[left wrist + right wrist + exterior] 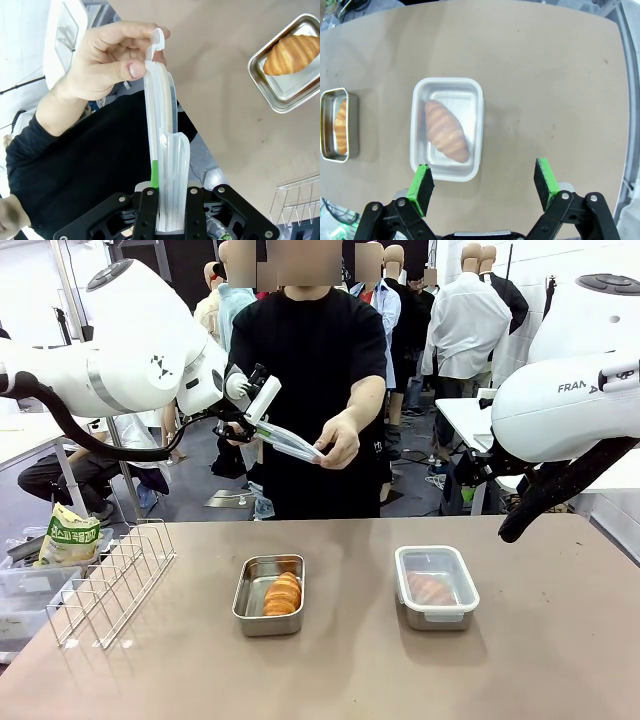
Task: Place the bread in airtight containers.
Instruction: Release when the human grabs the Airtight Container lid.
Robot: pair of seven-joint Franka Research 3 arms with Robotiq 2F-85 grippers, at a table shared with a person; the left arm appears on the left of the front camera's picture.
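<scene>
On the brown tabletop [540, 640] stand two steel tins, apart from each other. The left tin [269, 593] is uncovered and holds a golden croissant roll [283, 594] lying lengthwise toward its right side; in the left wrist view the same open tin [292, 70] sits at the upper right with its roll [291, 48] in it. The right tin [436, 586] has its clear white-rimmed lid on, and a second roll [431, 589] shows through the plastic; in the right wrist view this covered tin [447, 128] lies just beyond the claw's fingers with the roll [446, 130] set diagonally inside, and the open tin [339, 124] sits at the left edge. The left claw [252, 425] is raised above the far side of the tabletop and is clamped tight on one end of a second clear lid [286, 441]; the left wrist view shows the lid [165, 150] edge-on, rising between the nearly closed fingers. A person's hand [338, 439] pinches the other end of that lid, thumb and fingers on its small tab [158, 40]. The right claw [485, 185] hangs over the tabletop with its green pads [422, 186] spread wide and nothing between them. A silver wire rack [112, 580] stands at the tabletop's left edge.
</scene>
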